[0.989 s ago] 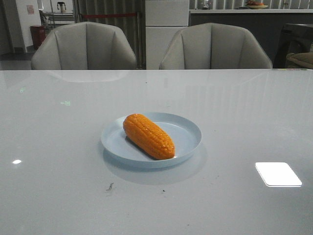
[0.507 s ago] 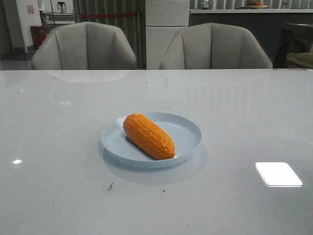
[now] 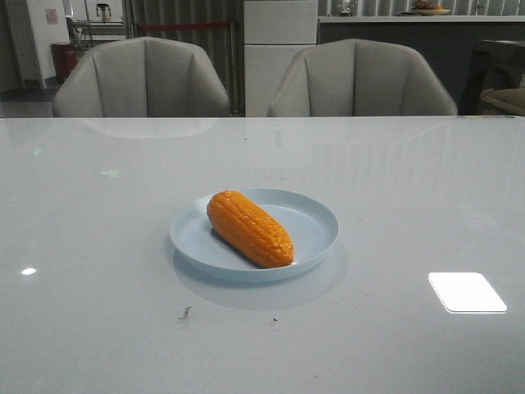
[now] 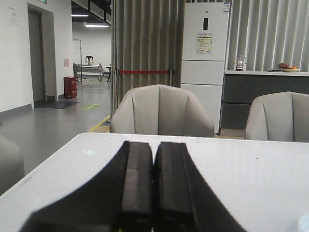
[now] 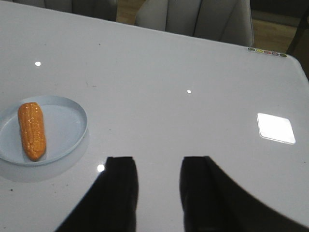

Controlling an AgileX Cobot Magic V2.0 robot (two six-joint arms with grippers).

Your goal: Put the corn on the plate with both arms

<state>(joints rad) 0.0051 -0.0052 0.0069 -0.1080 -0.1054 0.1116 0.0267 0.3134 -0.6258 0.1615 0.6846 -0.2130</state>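
Note:
The orange-yellow corn [image 3: 249, 228] lies on the pale blue plate [image 3: 316, 223] at the middle of the table, slanting from far left to near right. It also shows in the right wrist view [image 5: 32, 130] on the plate [image 5: 72, 125]. Neither arm shows in the front view. My left gripper [image 4: 154, 147] is shut and empty, level over the table, looking toward the chairs. My right gripper [image 5: 158, 162] is open and empty above bare table, well apart from the plate.
Two grey chairs [image 3: 141, 78] [image 3: 361, 80] stand behind the table's far edge. A bright lamp reflection [image 3: 466, 292] lies on the glossy tabletop at near right. Small dark specks [image 3: 184, 313] mark the surface in front of the plate.

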